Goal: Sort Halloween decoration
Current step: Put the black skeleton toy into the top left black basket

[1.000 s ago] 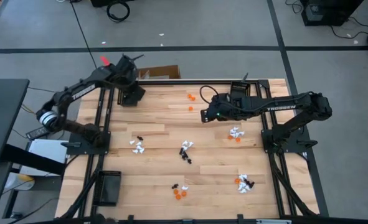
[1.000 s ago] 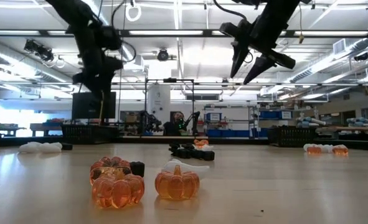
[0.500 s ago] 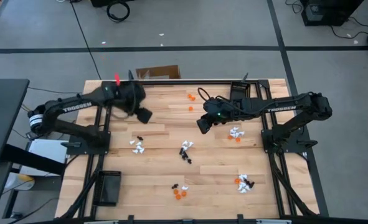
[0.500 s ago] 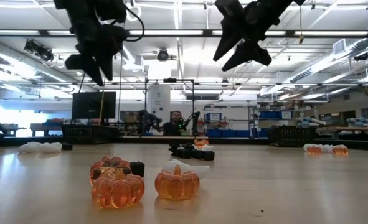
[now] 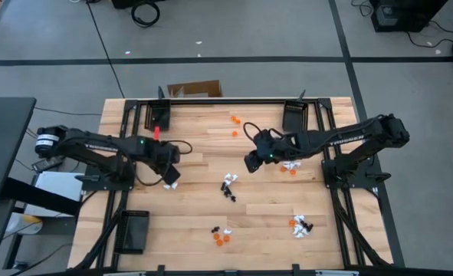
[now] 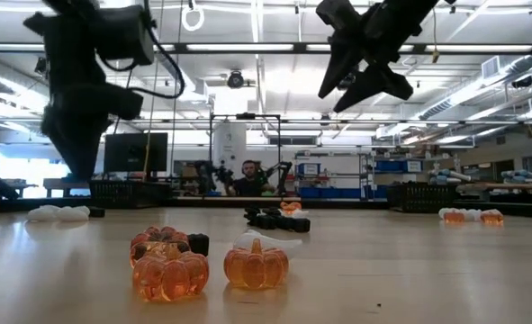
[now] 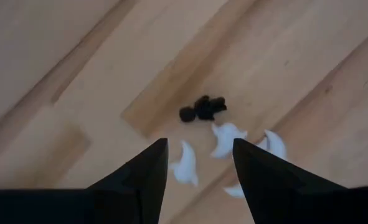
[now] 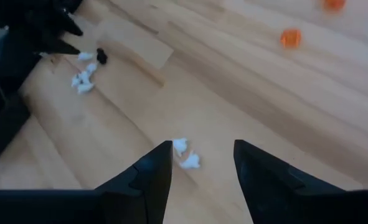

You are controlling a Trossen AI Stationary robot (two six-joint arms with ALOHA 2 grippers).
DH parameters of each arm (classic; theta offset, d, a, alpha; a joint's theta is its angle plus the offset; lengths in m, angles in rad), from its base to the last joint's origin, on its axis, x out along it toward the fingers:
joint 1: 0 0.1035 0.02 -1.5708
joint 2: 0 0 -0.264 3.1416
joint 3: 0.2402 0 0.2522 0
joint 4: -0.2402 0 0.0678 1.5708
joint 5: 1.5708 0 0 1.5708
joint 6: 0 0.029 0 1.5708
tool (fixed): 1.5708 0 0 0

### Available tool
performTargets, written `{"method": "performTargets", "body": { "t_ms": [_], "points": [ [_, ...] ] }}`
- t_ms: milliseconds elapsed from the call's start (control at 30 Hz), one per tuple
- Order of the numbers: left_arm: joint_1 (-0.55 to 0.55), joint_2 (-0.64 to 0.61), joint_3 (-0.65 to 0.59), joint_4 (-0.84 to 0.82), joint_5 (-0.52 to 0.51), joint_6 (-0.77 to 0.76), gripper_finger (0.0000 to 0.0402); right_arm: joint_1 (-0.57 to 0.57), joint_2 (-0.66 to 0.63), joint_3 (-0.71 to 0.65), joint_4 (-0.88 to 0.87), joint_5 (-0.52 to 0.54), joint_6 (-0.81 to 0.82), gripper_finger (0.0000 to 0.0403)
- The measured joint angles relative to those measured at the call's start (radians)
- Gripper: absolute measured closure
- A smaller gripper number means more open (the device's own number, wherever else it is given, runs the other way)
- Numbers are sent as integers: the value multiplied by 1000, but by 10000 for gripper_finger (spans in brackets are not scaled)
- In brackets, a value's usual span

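High view from overhead shows two dark arms reaching inward over a wooden tabletop [image 5: 195, 222]; the left gripper [image 5: 171, 175] hangs low over the left half of the tabletop, fingers spread with nothing between them; its wrist view looks straight down past both fingers [image 7: 147, 177] at a small black trinket [image 7: 203, 108] and several white ghost-like trinkets [image 7: 226, 139] lying close together on the boards; the right gripper [image 5: 250, 161] hovers near the tabletop's middle, also spread and holding nothing; its wrist view shows two white trinkets [image 8: 185, 153] just beyond its fingertips; the Halloween decoration is strewn in little clusters; a black-and-white cluster [image 5: 228, 185] sits at the centre; white pieces with two orange ones [image 5: 290, 166] lie toward the right edge; three orange pumpkins [image 5: 234, 120] rest near the far edge; a mixed cluster [image 5: 298, 225] sits near the right front corner, and another [image 5: 221, 234] by the front edge; black rectangular trays sit at the far left corner [image 5: 159, 113], the far right corner [image 5: 293, 115] and the front left corner [image 5: 133, 230]; low view shows translucent orange pumpkins [image 6: 256, 265] up close, a person seated far behind.
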Motion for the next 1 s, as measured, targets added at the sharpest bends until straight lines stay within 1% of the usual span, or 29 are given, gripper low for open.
{"method": "performTargets", "body": {
  "t_ms": [100,200,333,433,500,633,733,900,1000],
  "points": [
    [34,0,-63,118,35,79,210,15,0,-6,-1,30,91,222],
    [69,0,-101,157,84,115,210,28,0,-6,8,73,142,222],
    [90,0,-132,161,86,171,210,29,0,-6,12,82,169,222],
    [101,0,-171,234,86,230,210,27,0,-6,19,83,172,222],
    [104,0,-200,290,87,238,210,27,0,-6,20,82,188,222],
    [103,-3,-223,339,78,261,217,37,0,-6,21,83,221,222],
    [104,-2,-229,350,59,290,245,51,0,-6,23,83,240,222],
    [105,-1,-231,378,44,305,328,83,0,-6,23,95,257,222],
    [109,1,-220,386,49,259,372,106,0,-6,23,124,283,223]
  ]
}}
